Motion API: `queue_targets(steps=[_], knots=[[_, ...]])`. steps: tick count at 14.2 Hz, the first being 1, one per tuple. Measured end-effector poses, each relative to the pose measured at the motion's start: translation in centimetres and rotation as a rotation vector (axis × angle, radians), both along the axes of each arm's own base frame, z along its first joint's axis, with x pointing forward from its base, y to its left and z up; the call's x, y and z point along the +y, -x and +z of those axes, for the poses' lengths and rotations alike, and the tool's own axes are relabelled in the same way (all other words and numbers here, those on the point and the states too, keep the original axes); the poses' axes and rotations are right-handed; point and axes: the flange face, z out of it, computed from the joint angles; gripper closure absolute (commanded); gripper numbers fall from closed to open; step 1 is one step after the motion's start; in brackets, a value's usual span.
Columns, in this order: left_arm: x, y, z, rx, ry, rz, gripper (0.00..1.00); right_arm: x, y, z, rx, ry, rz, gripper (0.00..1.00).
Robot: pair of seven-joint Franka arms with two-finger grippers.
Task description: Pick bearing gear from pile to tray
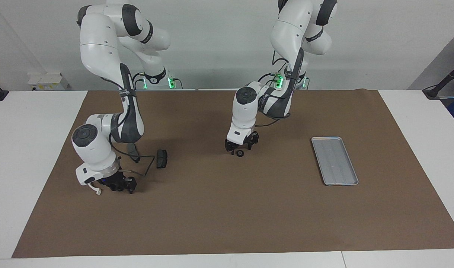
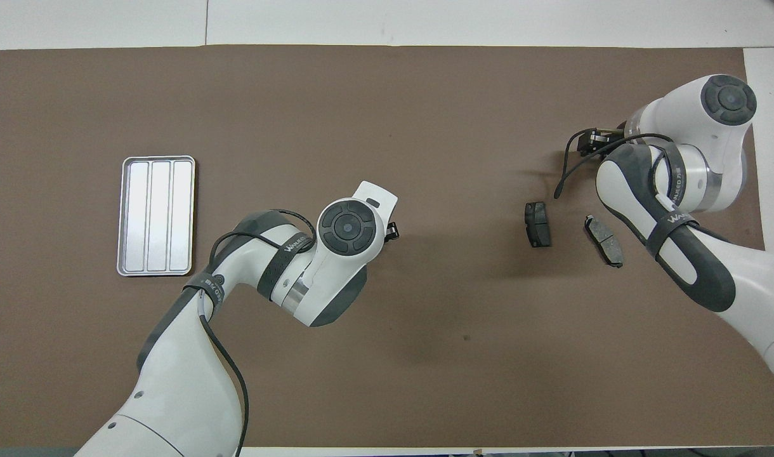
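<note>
White lettering "WANJEED" on the black strap [image 2: 290,244] around the left arm's forearm.

White arms [image 1: 100,56], dark grey joints, black cables, green lights perhaps at bases.

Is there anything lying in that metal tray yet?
No, the tray shows only its bare ribbed floor in the overhead view, with no part lying in it.

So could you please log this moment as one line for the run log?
left gripper: low over small black round part at mat centre | right gripper: low at pile end, beside white bracket | tray: empty
</note>
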Motion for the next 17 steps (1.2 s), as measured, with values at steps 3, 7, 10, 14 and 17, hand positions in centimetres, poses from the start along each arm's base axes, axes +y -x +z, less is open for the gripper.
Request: queue_targets(steps=[3,7,10,14,17], knots=[[0.0,-0.1,0.7,-0.011,0.008,0.002,1.0,0.0,0.0,0.1,-0.002,0.0,0.0,0.61],[0.1,-0.2,0.9,-0.015,0.01,0.004,1.0,-0.1,-0.1,0.5,-0.007,0.001,-0.001,0.95],[0.5,-1.0,1.6,-0.019,0.005,-0.005,1.0,-0.2,-0.1,0.5,-0.008,0.002,-0.003,1.0],[6.1,-5.2,7.8,-0.004,-0.031,-0.076,1.0,-0.2,-0.1,0.5,-0.008,0.002,-0.003,1.0],[16.2,-7.8,14.3,0.028,-0.058,-0.155,1.0,0.0,0.0,0.7,0.019,0.002,0.004,1.0]])
